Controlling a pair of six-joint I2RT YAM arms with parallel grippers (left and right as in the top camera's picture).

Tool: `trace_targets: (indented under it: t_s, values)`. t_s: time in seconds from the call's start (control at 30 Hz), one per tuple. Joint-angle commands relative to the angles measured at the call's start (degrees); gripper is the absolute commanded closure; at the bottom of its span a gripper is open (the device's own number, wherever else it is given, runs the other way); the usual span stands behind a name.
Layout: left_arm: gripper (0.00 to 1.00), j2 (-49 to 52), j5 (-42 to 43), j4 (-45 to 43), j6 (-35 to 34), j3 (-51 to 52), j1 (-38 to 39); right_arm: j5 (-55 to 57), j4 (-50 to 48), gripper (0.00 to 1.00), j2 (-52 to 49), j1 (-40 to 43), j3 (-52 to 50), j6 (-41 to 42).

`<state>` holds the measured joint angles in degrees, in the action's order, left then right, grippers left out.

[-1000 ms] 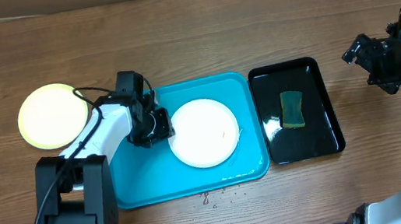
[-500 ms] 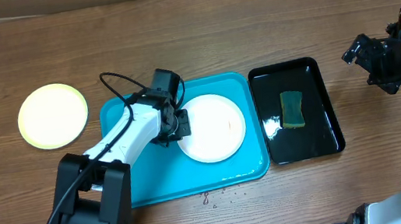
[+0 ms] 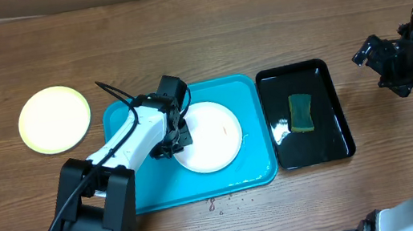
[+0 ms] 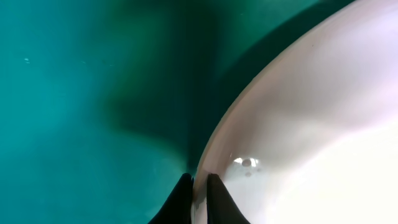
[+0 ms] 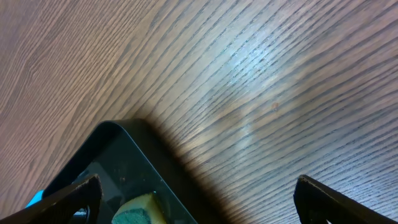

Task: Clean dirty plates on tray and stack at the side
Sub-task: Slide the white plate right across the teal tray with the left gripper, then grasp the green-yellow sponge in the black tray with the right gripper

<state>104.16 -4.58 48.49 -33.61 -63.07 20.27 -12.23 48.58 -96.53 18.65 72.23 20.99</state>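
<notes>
The overhead camera looks straight down from high up, taking in most of the table [image 3: 259, 27]. The left wrist camera is pressed close (little else fits) to the rim of the white plate [image 4: 311, 124] and the turquoise tray [image 4: 74, 93] floor. The right wrist camera slants down at bare wood and a corner of the black tray [image 5: 118, 158], both also visible overhead.

No legible text or markings

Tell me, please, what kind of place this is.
Probably a robot test bench staged for dishwashing, not a real kitchen: a wooden table, a turquoise tray holding one white plate, and a black tray with a sponge.
</notes>
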Motion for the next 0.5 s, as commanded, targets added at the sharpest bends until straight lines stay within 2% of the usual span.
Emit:
trace_targets:
  t_s: [0.0, 0.47]
  values:
    - [0.96, 0.72, -3.50, 0.13, -1.09, 0.66, -0.09, -0.31, -0.31, 0.00, 0.85, 0.17, 0.59, 0.26]
    - [0.96, 0.72, -2.99, -2.49, -1.18, 0.72, 0.00, -0.48, -0.55, 0.00, 0.85, 0.17, 0.59, 0.31]
